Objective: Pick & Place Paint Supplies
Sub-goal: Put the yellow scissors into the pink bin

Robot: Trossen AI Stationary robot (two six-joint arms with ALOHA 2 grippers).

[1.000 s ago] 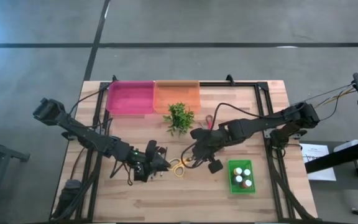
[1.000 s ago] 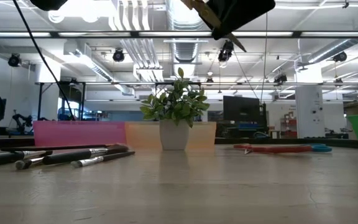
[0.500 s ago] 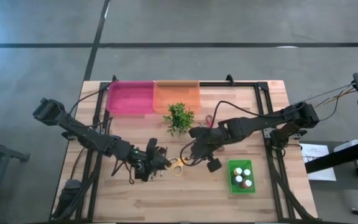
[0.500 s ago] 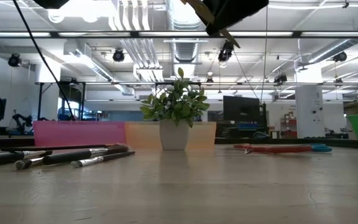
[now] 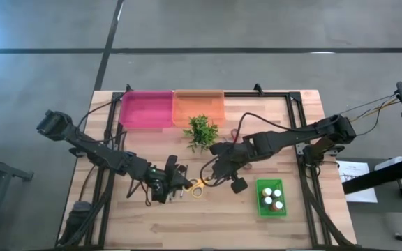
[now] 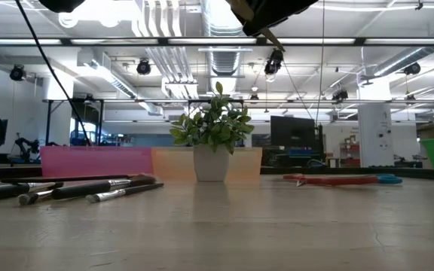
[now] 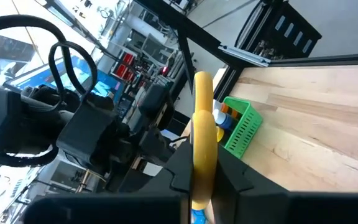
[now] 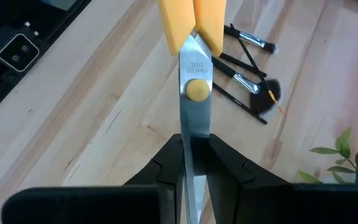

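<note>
At frame centre, both the left gripper (image 5: pixel 180 185) and right gripper (image 5: pixel 215 174) clamped rigid, light yellow-handled scissors (image 5: pixel 199 186): handle and blades respectively.

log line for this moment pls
scissors: held at both ends | left gripper: shut on handle | right gripper: shut on blades

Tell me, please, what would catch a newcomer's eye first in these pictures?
Probably the yellow-handled scissors held over the table's middle between both arms: the right gripper pinches the blades, the left gripper clamps a handle loop. Next, the leafy plant standing before the pink bin and orange bin.
</note>
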